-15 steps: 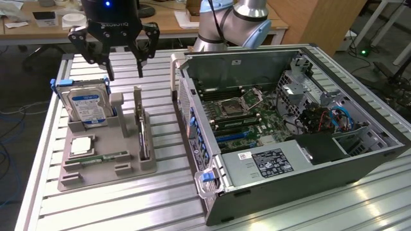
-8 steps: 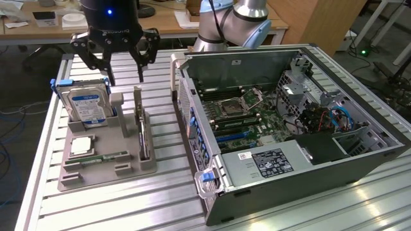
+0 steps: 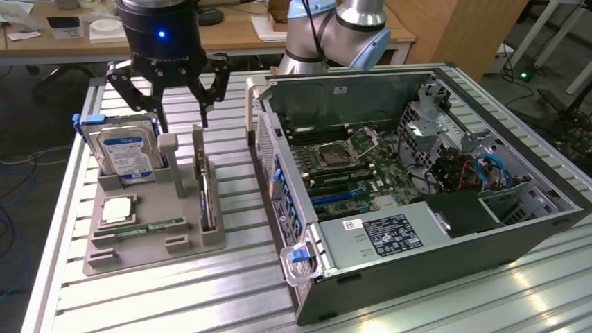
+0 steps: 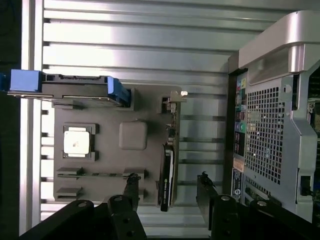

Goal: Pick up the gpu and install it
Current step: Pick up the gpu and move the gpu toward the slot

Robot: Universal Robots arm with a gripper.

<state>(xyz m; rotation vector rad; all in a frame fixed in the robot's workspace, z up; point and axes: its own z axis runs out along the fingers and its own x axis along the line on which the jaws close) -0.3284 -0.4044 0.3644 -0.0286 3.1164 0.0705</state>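
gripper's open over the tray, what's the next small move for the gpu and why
Probably lower straight down. In the wrist view the gpu stands on edge in the tray, midway between the fingers of the open gripper, while the exterior view shows the fingertips near the card's top. Descending should put a finger on each side; the hard drive stands close, so go slowly.

Beneath the gripper (image 3: 183, 125), a grey tray (image 3: 143, 257) on the slatted metal table (image 3: 185, 298) holds an upright hard drive (image 3: 127, 156), a square processor chip (image 3: 118, 209) and a flat memory stick (image 3: 148, 227), while an open computer case (image 3: 416, 180) stands near the gripper's side.
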